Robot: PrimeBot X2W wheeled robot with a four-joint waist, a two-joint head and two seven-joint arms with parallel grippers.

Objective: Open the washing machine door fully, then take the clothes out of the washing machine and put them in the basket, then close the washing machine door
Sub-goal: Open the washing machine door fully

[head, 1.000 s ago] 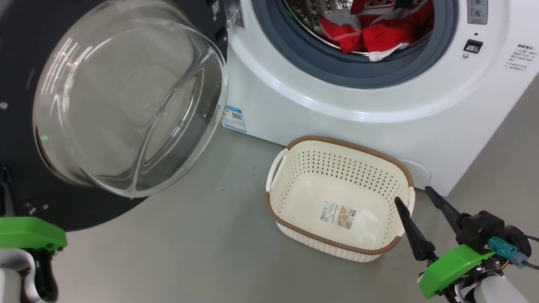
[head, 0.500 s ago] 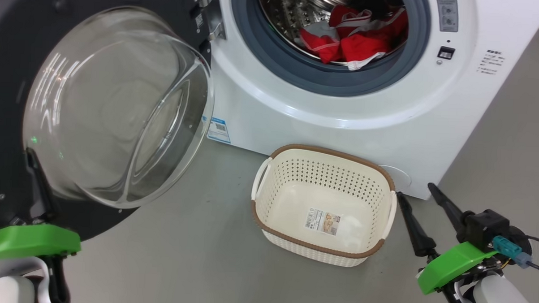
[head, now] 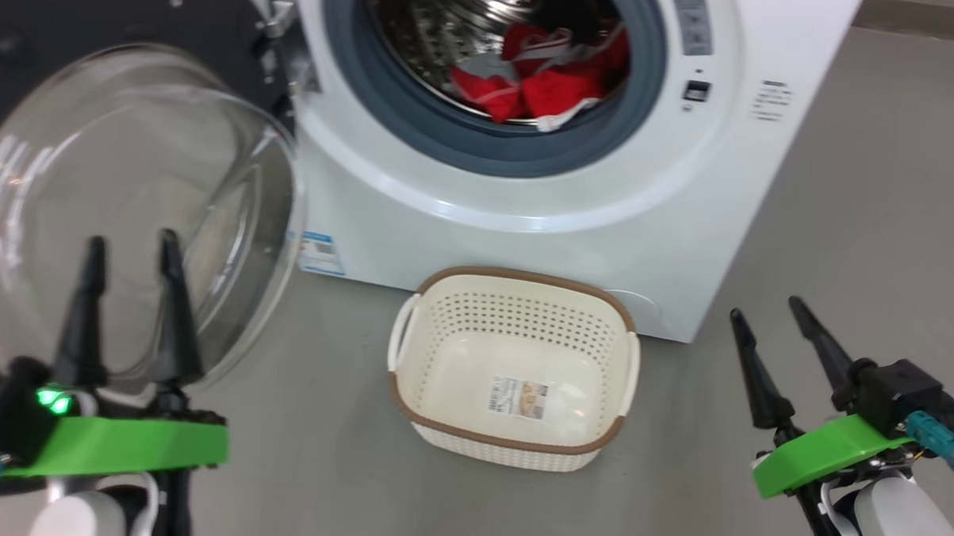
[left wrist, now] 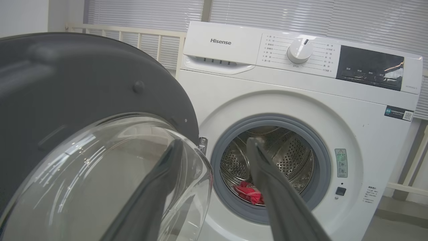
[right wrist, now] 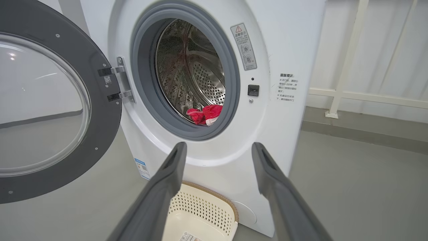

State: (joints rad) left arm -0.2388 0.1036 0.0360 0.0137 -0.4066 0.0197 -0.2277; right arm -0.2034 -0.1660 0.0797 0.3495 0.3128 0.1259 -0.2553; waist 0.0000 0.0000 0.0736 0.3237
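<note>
The white washing machine [head: 527, 198] stands ahead with its door [head: 130, 200] swung wide to the left, the glass bowl facing me. Red clothes [head: 539, 76] lie in the steel drum, seen too as clothes [left wrist: 249, 194] and clothes [right wrist: 204, 114]. The cream basket [head: 516, 276] sits on the floor before the machine, holding just a paper label. My left gripper [head: 129, 244] is open in front of the door glass with nothing between its fingers. My right gripper [head: 765, 308] is open right of the basket, apart from it.
Grey floor spreads to the right of the machine [right wrist: 351, 174]. A white railing [right wrist: 341, 57] and blinds stand behind it. The door hinge [right wrist: 117, 83] juts at the drum's left. The basket's near corner [right wrist: 200, 214] lies left of my right fingers.
My left gripper has opened and risen from the door's lower rim to in front of the glass. The head camera has turned, shifting machine and basket leftward. The right gripper stays open.
</note>
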